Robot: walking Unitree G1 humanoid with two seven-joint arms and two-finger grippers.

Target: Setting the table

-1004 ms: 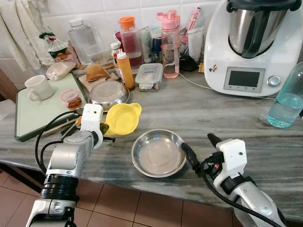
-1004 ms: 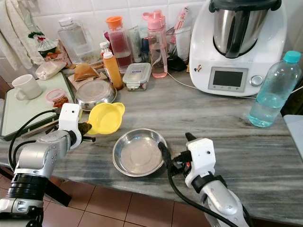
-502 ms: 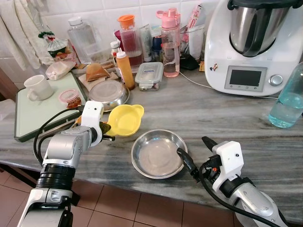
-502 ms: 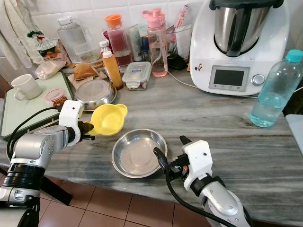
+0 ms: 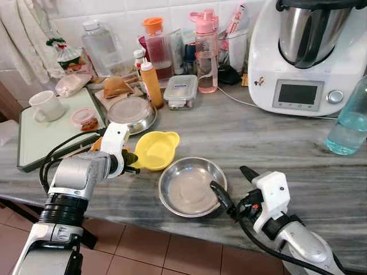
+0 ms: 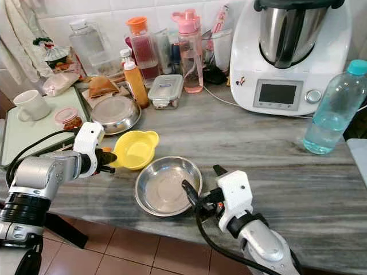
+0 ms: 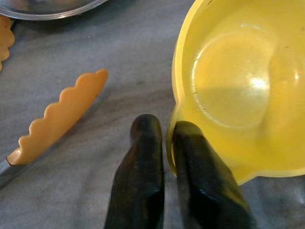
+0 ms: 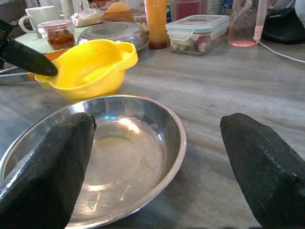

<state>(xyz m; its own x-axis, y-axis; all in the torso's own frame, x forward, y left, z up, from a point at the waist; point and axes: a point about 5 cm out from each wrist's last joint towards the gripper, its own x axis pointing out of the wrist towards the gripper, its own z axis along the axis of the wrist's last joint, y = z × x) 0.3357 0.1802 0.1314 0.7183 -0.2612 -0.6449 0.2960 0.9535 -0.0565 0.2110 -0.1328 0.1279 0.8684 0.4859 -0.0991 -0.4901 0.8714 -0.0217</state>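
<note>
My left hand (image 7: pixel 167 143) pinches the rim of the yellow bowl (image 5: pixel 155 150), one finger inside the wall and one outside, fingers nearly together on the thin plastic. The bowl sits low over the grey marbled worktop (image 5: pixel 275 137), just beside the steel plate (image 5: pixel 192 186) and at its upper left edge; I cannot tell whether the bowl's base touches the worktop. Next to my left fingers (image 7: pixel 140 176) lies a pair of orange-tipped tongs (image 7: pixel 59 114), flat on the worktop.

My right hand (image 8: pixel 157 157) is spread wide, one finger over the near right rim of the steel plate and the other out over bare worktop; it grips nothing. The plate is empty and shiny, lying near the worktop's front edge.

Behind the yellow bowl rests a second steel dish (image 5: pixel 132 112), and to its left a green tray (image 5: pixel 43 137) carries a white mug (image 5: pixel 46 106) and a small red-lidded jar (image 5: pixel 86 119). Along the tiled wall stand bottles, an orange sauce bottle (image 5: pixel 152 83), a lidded glass container (image 5: pixel 182 91) and a pink bottle (image 5: pixel 206 51). A white kitchen machine (image 5: pixel 304 57) stands at the right, with a clear water bottle (image 5: pixel 350 120) beside it
</note>
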